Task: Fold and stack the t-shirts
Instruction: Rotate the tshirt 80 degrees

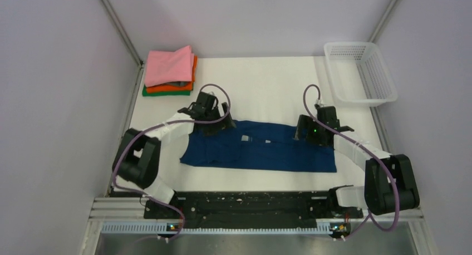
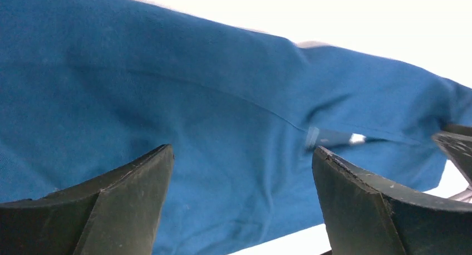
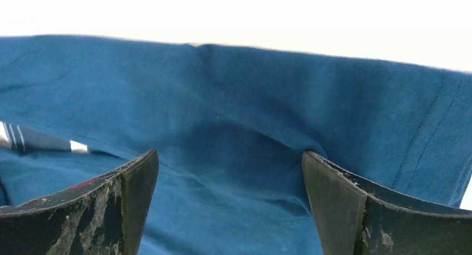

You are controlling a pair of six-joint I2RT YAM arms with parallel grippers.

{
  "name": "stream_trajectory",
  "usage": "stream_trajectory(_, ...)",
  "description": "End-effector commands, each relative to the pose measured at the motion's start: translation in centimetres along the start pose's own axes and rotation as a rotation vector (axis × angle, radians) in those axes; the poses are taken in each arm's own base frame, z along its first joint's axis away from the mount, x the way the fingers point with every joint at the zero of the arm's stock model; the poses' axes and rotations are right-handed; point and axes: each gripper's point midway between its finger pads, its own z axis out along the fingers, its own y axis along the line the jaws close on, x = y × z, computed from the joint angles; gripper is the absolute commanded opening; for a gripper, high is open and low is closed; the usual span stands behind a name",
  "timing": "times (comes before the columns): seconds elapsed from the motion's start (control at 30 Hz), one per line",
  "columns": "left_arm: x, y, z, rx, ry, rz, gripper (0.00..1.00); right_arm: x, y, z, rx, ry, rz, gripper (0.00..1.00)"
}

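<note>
Overhead, the navy blue t-shirt (image 1: 261,155) lay spread flat across the lower middle of the frame on the white desk (image 1: 267,82), its long side running left to right. A small white print (image 1: 245,138) showed near its upper edge. The left fingers (image 1: 213,126) were down at the shirt's upper left corner and the right fingers (image 1: 305,133) at its upper edge, toward the right. From this height I could not tell how wide either pair stood. In the upper left of the frame sat a folded stack, well apart from the navy shirt: the pink t-shirt (image 1: 170,65) on top, the orange t-shirt (image 1: 179,87) under it, and the green t-shirt (image 1: 149,92) at the bottom. A white mesh basket (image 1: 389,93) stood in the upper right.

Through the left wrist camera, the left fingers (image 2: 128,205) were spread wide and released, gripping nothing. The navy cloth (image 2: 167,71) filled nearly the whole frame beyond them. A seam crossed it diagonally, and a small white mark (image 2: 356,138) showed right of centre. Bright desk ran along the top edge.

Through the right wrist camera, the right fingers (image 3: 356,210) were likewise parted and released. Navy cloth (image 3: 278,99) lay between and beyond them, rumpled into a soft fold at the centre. A striped label (image 3: 19,138) showed at the left edge, with white desk above.
</note>
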Motion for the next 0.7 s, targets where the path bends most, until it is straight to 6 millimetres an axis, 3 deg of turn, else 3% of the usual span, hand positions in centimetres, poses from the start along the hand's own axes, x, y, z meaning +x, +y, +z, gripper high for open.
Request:
stream_trajectory(0.0, 0.1, 0.9, 4.0, -0.002, 0.096, -0.069, 0.98, 0.5, -1.7, 0.9, 0.090, 0.015, 0.039, 0.99)
stream_trajectory(0.07, -0.2, 2.0, 5.5, -0.043, 0.115, -0.087, 0.98, 1.2, -1.9, 1.3, 0.085, 0.034, 0.055, 0.99)
stream_trajectory(0.17, -2.7, 2.6, 7.8, -0.109, 0.088, -0.075, 0.98, 2.8, -0.6, 1.3, 0.001, 0.092, 0.066, 0.99)
stream_trajectory(0.27, -6.3, 1.2, 10.9, -0.098, 0.097, -0.067, 0.98, 5.7, 1.4, 0.2, -0.083, 0.192, 0.002, 0.99)
stream_trajectory(0.4, -12.5, -4.4, 16.4, 0.073, 0.071, -0.003, 0.98, 10.5, 4.9, -2.2, -0.172, 0.318, -0.164, 0.99)
stream_trajectory(0.5, -15.4, -9.5, 21.5, 0.309, 0.065, -0.027, 0.99, 14.6, 8.9, -4.4, -0.325, 0.427, -0.252, 0.99)
stream_trajectory(0.57, -17.3, -13.6, 22.8, 0.539, 0.037, -0.110, 0.99, 16.8, 11.2, -5.8, -0.408, 0.486, -0.338, 0.99)
stream_trajectory(0.67, -20.3, -16.4, 22.6, 0.712, -0.074, -0.174, 0.99, 18.8, 13.2, -7.7, -0.463, 0.531, -0.479, 0.99)
